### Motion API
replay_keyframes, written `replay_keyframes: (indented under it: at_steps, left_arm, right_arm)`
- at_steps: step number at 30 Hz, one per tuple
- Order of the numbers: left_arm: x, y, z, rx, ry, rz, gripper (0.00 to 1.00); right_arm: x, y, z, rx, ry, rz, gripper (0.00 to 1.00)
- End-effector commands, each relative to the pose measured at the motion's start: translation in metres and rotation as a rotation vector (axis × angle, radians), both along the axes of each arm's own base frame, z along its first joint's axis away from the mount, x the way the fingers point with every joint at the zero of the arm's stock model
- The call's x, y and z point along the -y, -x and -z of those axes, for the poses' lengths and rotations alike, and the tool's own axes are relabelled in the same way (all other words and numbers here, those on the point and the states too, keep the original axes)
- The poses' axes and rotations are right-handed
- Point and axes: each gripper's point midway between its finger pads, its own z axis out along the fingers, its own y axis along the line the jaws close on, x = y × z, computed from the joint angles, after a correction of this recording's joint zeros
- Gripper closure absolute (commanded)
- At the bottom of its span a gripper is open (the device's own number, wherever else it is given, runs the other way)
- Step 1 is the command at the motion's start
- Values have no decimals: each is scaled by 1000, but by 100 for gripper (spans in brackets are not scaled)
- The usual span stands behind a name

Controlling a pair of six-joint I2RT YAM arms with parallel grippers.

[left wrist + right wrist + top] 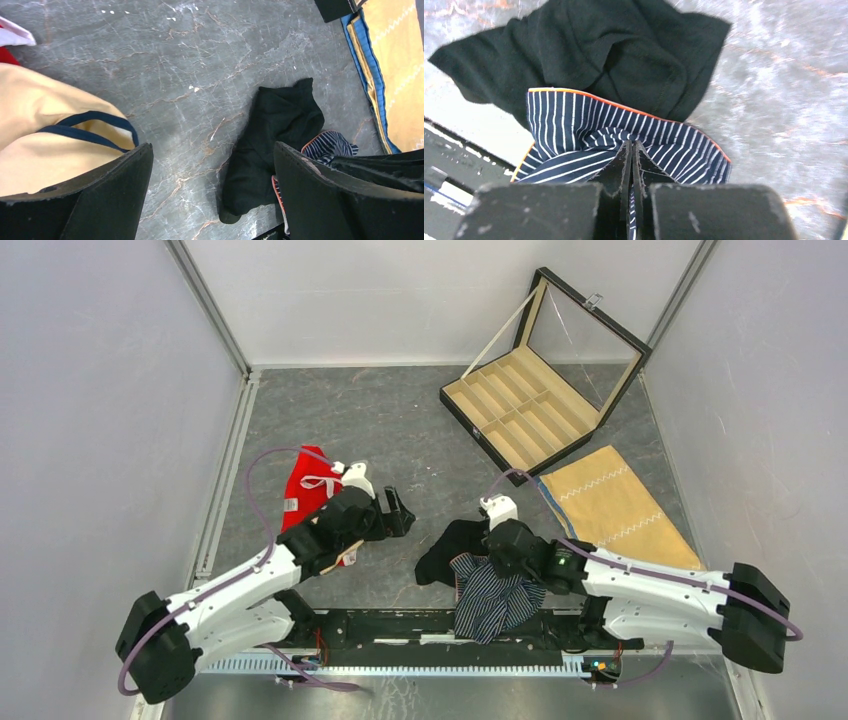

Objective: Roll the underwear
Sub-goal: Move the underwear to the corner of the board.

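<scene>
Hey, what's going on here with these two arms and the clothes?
The right gripper is shut on the striped briefs, pinching a fold of them at the near edge of the table. The black briefs lie crumpled right against them. The left gripper is open over bare table, holding nothing. Neither pair looks rolled yet.

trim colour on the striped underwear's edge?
Orange, along the hem of the striped underwear. Shows best in the right wrist view.
</scene>
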Motion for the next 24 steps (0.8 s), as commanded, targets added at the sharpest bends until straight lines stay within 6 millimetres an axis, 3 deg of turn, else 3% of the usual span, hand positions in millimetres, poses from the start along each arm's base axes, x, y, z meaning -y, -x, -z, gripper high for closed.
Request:
replay_keyframes:
  at_steps: [1,6,15,19,24]
  left_arm:
    - [21,-6,-6,25,49,8,5]
    - [50,1,5,17,9,75,5]
    - [94,16,38,-10,-92,181,3]
    - [103,20,57,-30,-153,209,3]
    - [105,20,80,-61,-217,200,8]
  right_arm:
    - [10,-32,-55,185,-27,135,100]
    - [47,-54,-104,340,23,283,100]
    - [92,-59,-163,457,20,411,100]
    - [102,-54,-171,464,-9,429,100]
    - [101,-49,-166,450,-55,412,100]
